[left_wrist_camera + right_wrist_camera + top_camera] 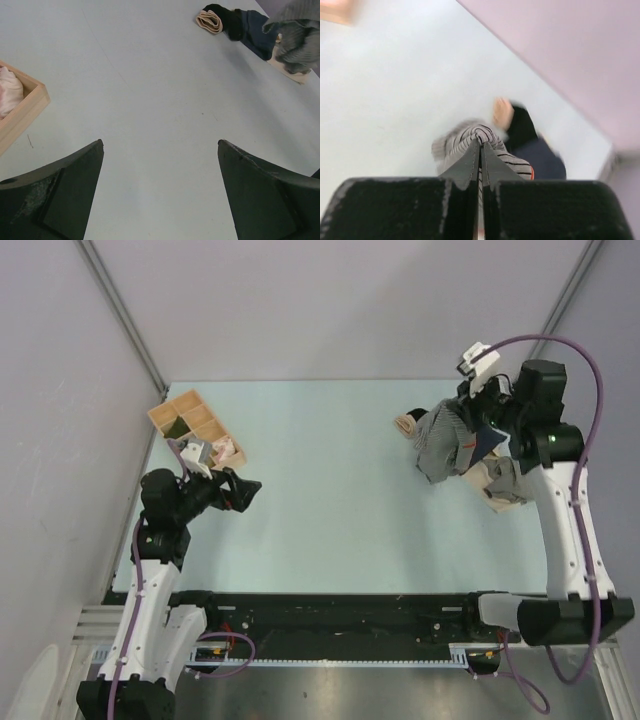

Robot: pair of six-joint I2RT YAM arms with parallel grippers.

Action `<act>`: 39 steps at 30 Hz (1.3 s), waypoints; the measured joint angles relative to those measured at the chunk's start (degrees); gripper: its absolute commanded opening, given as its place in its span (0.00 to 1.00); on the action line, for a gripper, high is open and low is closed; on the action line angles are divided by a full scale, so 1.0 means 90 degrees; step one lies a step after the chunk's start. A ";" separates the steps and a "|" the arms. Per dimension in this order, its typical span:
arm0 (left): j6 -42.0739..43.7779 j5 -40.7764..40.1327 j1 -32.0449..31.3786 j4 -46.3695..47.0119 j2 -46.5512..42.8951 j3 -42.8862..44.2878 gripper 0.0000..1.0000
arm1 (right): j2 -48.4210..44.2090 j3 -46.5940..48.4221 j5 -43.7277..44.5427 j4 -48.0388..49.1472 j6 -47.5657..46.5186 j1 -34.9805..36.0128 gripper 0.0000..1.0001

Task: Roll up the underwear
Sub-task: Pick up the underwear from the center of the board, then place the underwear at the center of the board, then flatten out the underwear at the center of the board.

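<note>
Surveying the top view, you see the pale table (330,540) filling the workspace, with one arm bolted at each near corner. You find the right arm (565,520) reaching up along the right edge toward the far right corner, and the left arm (150,570) folded short over the left edge. Note the wooden tray (175,410) at the far left, divided into compartments; a pink cloth (10,92) lies in the compartment nearest the left arm. Locate the underwear (440,445) at the far right of the table: it is a bunched grey striped knit, and the right wrist view shows its stripes gathered at the fingertips. You cannot tell whether it hangs clear of the surface. A navy garment (252,30) lies just beside it, a beige-grey garment (500,485) lies on its near side, and a small rolled peach cloth (210,20) sits at the pile's left end, touching a black piece (230,22). Confirm that the right gripper (480,145) is clenched, jaws pressed together on the striped fabric. Confirm that the left gripper (160,145) is released, jaws spread wide over bare table, well apart from the pile.
</note>
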 measured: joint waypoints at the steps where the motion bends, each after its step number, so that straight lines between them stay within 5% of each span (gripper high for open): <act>1: 0.0000 0.0000 0.0000 0.0000 0.0000 0.0000 1.00 | -0.0243 0.0063 -0.0211 -0.0012 -0.0049 0.0211 0.00; 10: -0.0070 0.0185 0.0000 0.0010 0.0134 0.0000 1.00 | -0.0289 0.0437 -0.2045 -0.0850 -0.0306 0.1957 0.00; 16: -0.0117 0.0573 0.0000 0.0102 0.0267 0.0000 0.99 | 0.0024 -0.1166 -0.1285 0.0165 0.0253 0.1970 0.00; 21: -0.0129 0.0930 -0.0527 0.0211 0.0911 0.0063 0.97 | 0.1739 -0.1870 -0.0673 0.0631 0.0444 0.1647 0.00; 30: 0.0571 -0.1081 -0.3538 -0.1064 0.3791 0.1746 0.98 | 0.2548 -0.2157 -0.0432 0.0668 0.0508 0.1481 0.00; 34: 0.1173 -0.2006 -0.4000 -0.1717 0.5382 0.3179 0.98 | 0.2511 -0.2157 -0.0483 0.0682 0.0508 0.1486 0.00; 39: 0.1484 -0.2866 -0.4313 -0.2152 0.6807 0.4398 0.85 | 0.2402 -0.2157 -0.0602 0.0675 0.0508 0.1430 0.00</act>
